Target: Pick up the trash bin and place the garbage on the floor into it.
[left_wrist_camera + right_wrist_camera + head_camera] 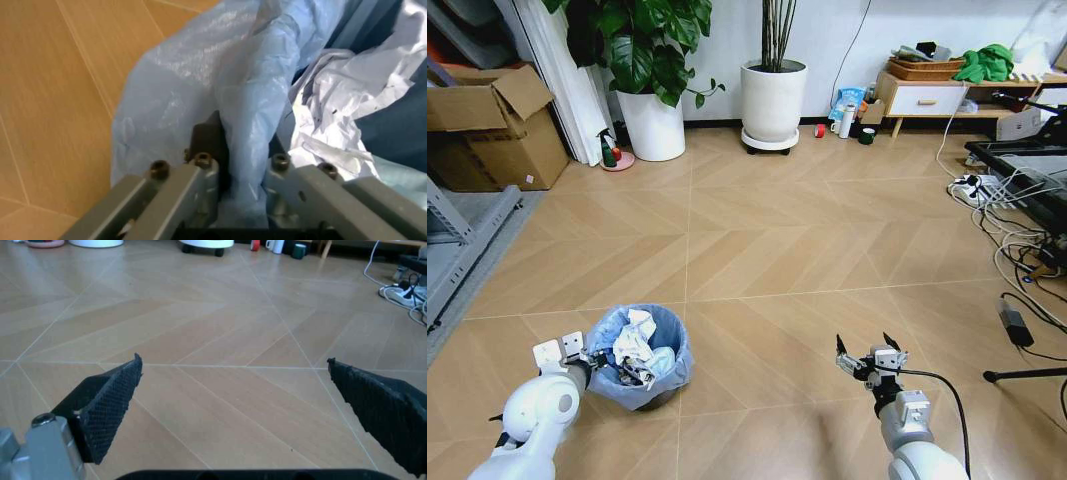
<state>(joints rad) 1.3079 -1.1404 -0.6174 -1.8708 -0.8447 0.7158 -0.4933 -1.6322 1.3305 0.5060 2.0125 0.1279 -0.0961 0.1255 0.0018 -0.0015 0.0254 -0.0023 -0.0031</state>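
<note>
— Where was the trash bin (640,358)?

— On the floor (787,250) at the robot's front left, crumpled garbage (637,340) inside it. The left gripper (233,175) had its fingers clamped on the bag-lined rim.

— And the right gripper (864,357)?

— Held above bare boards to the right, well apart from the bin, fingers (110,400) spread wide, gripping nothing.
</note>
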